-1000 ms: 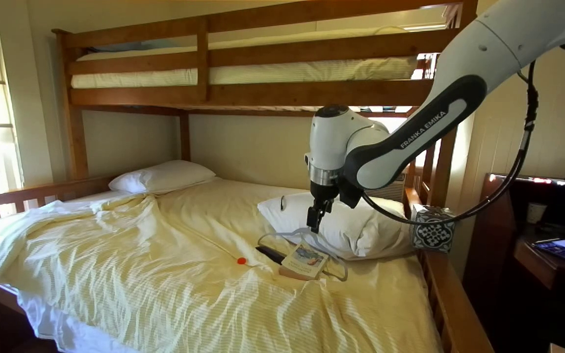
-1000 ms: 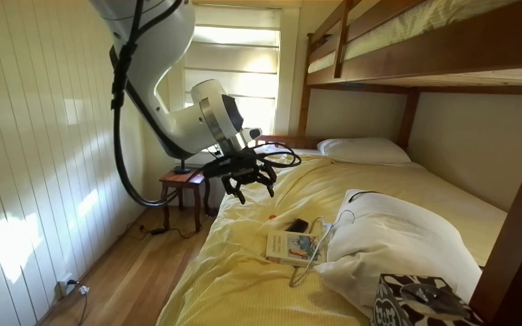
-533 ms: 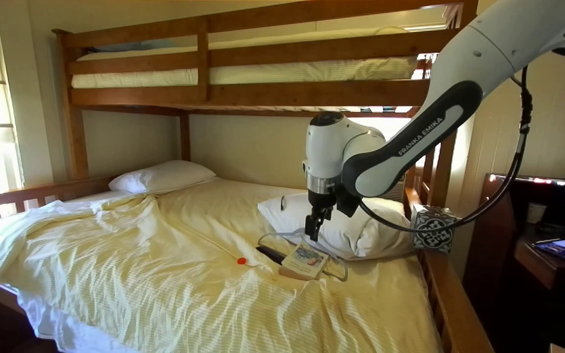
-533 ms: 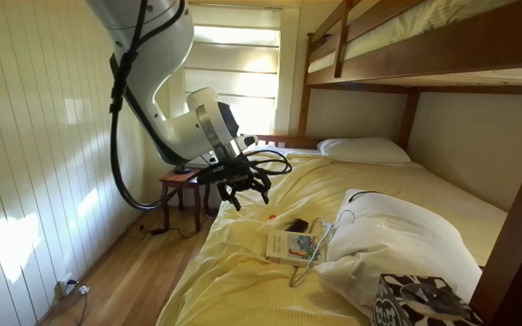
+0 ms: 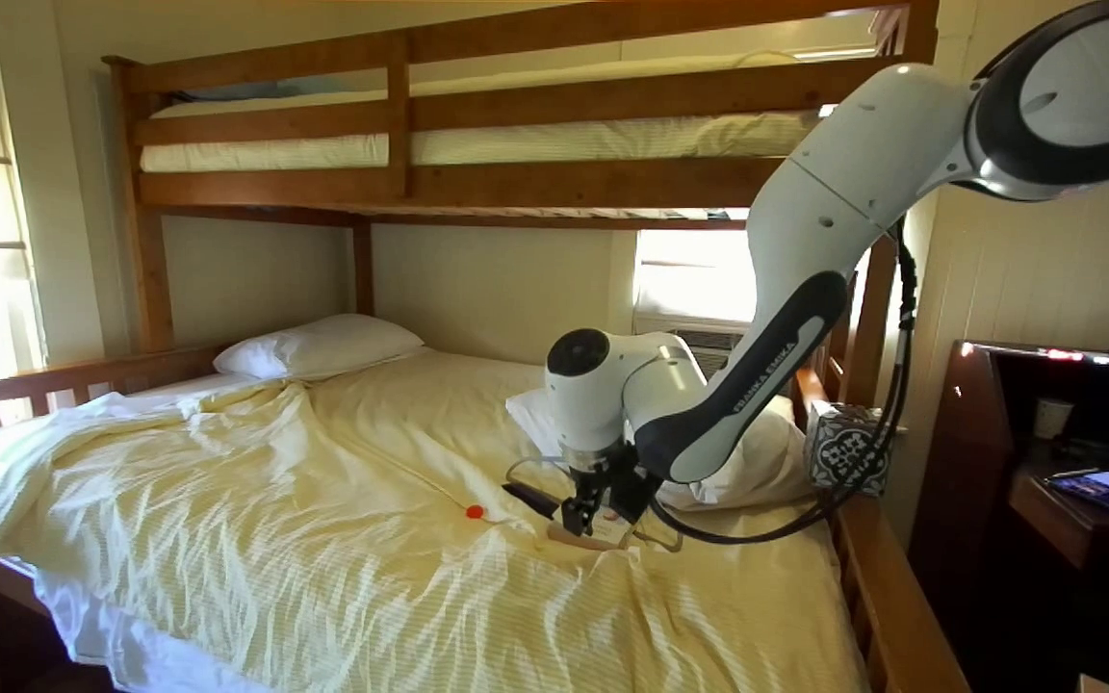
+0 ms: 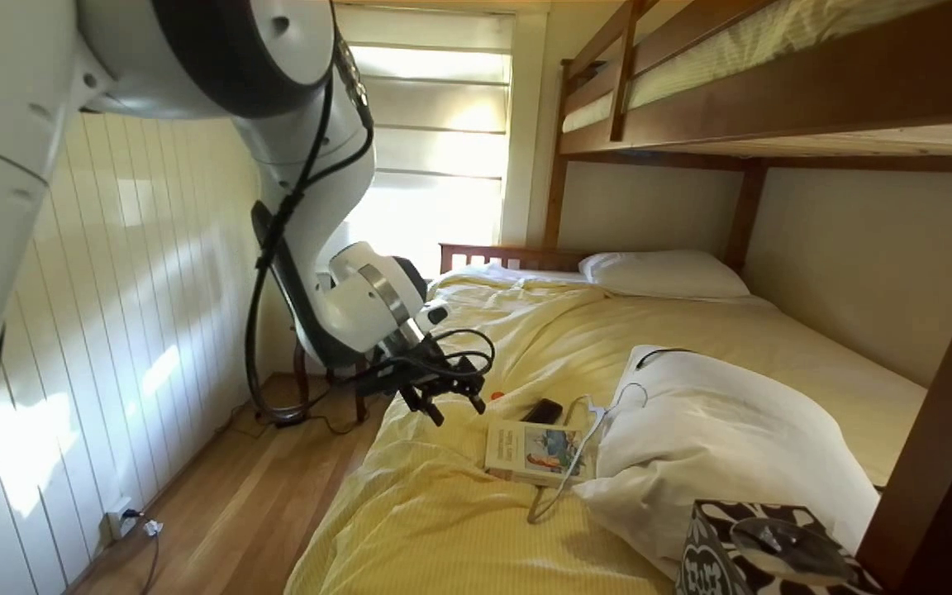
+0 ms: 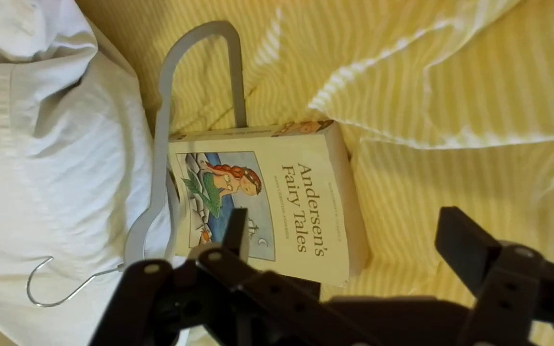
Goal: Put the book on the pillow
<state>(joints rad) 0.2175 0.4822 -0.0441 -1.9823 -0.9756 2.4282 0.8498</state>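
Note:
The book [image 7: 315, 192] is a cream paperback with a mermaid picture. It lies flat on the yellow bedcover beside the pillow; it shows in an exterior view [image 6: 517, 446]. The gripper hides part of it in an exterior view [image 5: 612, 532]. The puffy, rumpled white pillow [image 6: 716, 446] lies against the book's far side and fills the left of the wrist view [image 7: 65, 168]. My gripper [image 7: 344, 226] is open and empty above the book's title end. One finger is over the cover, the other over bedcover. In both exterior views the gripper [image 5: 578, 520] [image 6: 458, 411] hangs low over the bed.
A grey clothes hanger [image 7: 161, 144] lies along the pillow's edge and overlaps the book. A black object [image 6: 544, 411] lies beside the book. A patterned tissue box [image 6: 707, 554] stands beside the pillow. A flatter white pillow [image 5: 319, 348] lies farther off. The upper bunk's rail [image 5: 564, 183] is overhead.
My gripper has come down toward the bed and the book, and the arm has reached farther out. It stays open. The book, pillow and hanger have not moved.

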